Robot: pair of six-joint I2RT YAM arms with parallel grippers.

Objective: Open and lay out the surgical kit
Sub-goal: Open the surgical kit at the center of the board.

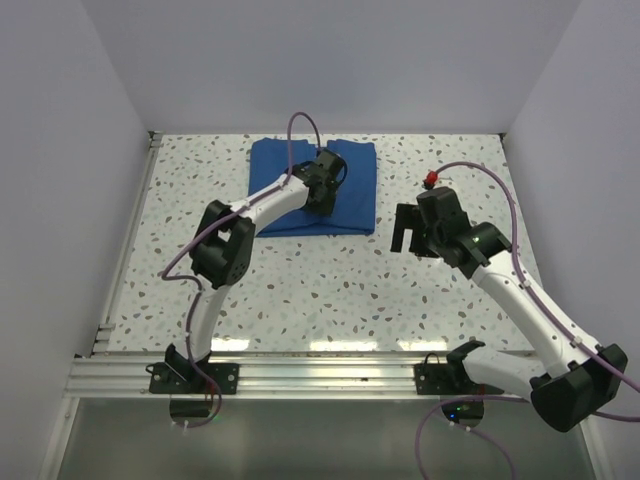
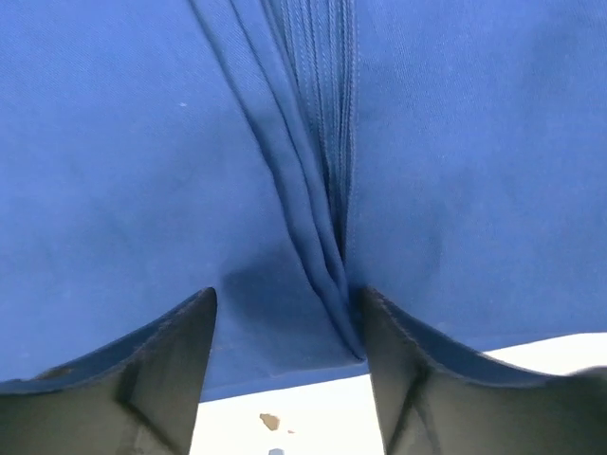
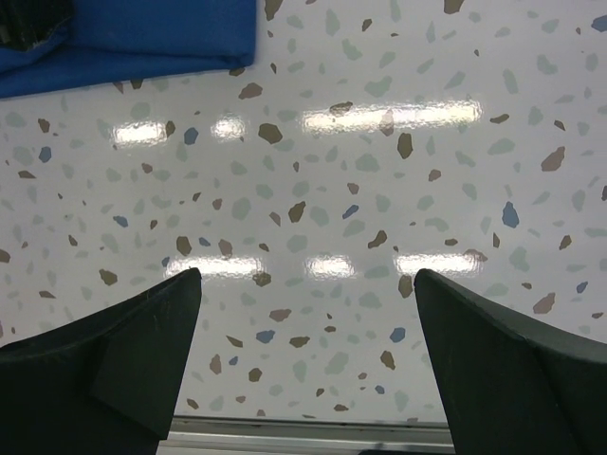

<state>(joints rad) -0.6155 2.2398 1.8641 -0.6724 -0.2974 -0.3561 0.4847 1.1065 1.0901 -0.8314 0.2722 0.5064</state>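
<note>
Cloth of this kind should be light, limp and easy to drag: the royal-blue folded cloth wrap [image 1: 355, 195] will likely sag from any single pinch point and slide over the glossy surface under it rather than hold its shape. It lies at the far middle of the white speckled terrazzo counter [image 1: 330, 290] as a flat, roughly square bundle with crisp corners. No metal shows anywhere, so whether it hides something hard and heavier cannot be told; I would lift gently in case loose contents shift or spill.

Up close, the wrap [image 2: 142, 142] is a smooth, matte, tightly woven blue, with a raised ridge of stacked cloth edges [image 2: 318, 190] running away from its near border. That layered ridge looks like the best place to take hold, since it stands proud of the flat panels on either side and gives the pads something to close on. A grip taken too deep could catch several layers at once and lift the whole bundle instead of peeling back one flap.

The left end effector [image 2: 286, 294] is half open and closing, its two dark fingers spread to either side of the ridge just inside the near border; whether the tips touch the fabric I cannot tell. The right end effector [image 3: 305, 275] is spread wide and grasping nothing, hanging over bare counter [image 3: 379, 190] to the right of the wrap, whose corner [image 3: 142, 38] shows at the top left of its wrist view.
</note>
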